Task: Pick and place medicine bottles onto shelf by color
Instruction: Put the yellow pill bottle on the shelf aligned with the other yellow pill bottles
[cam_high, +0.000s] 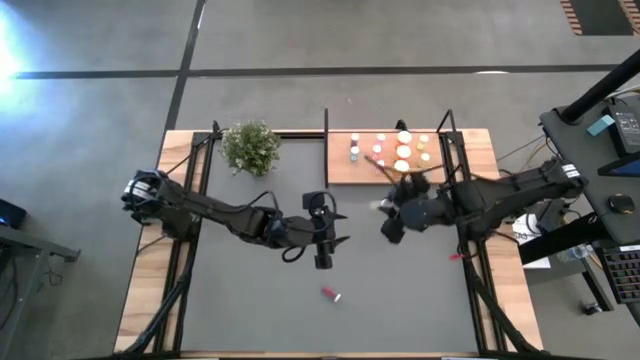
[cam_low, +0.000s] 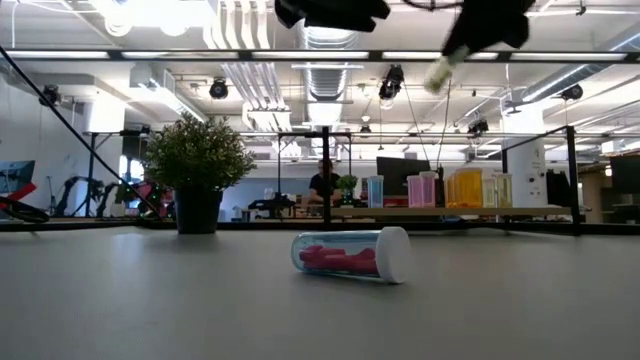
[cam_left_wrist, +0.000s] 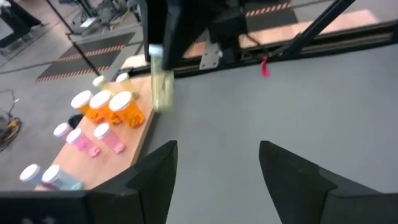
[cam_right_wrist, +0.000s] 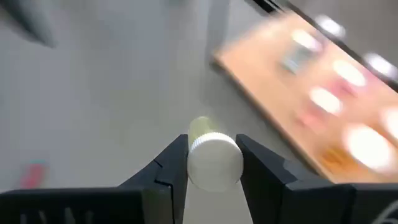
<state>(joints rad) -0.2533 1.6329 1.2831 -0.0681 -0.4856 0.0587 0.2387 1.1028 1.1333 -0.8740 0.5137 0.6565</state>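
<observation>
Lying on its side on the dark tabletop (cam_high: 250, 300), a clear bottle with pink contents (cam_low: 345, 256) and a white cap sits alone near the table's six o'clock edge in the high view, well apart from everything else. Up at about one o'clock stands the shelf (cam_high: 345, 172), a light wooden board with thin black posts, carrying the rest of the medicine bottles upright: orange ones (cam_left_wrist: 115, 111) with wide white caps, smaller pink ones (cam_left_wrist: 84, 142) beside them, and a couple of pale capped ones nearer the board's far end as the left wrist camera shows it.

One more bottle is off the table altogether. The right gripper (cam_right_wrist: 211, 163) has its two dark fingers pressed against the white cap of a yellow-green bottle (cam_right_wrist: 208, 149), holding it in the air just off the shelf's six o'clock edge; from table height that bottle hangs tilted, cap upward, near the top of the view.

At the table's centre, the left gripper (cam_left_wrist: 217, 163) hovers above the surface with its jaws parted and nothing between them, only bare grey top showing in the gap. It sits at roughly nine o'clock from the right gripper, near it but apart.

A bushy green plant (cam_high: 250, 146) in a dark pot stands at about eleven o'clock, just beside the shelf's end post.
</observation>
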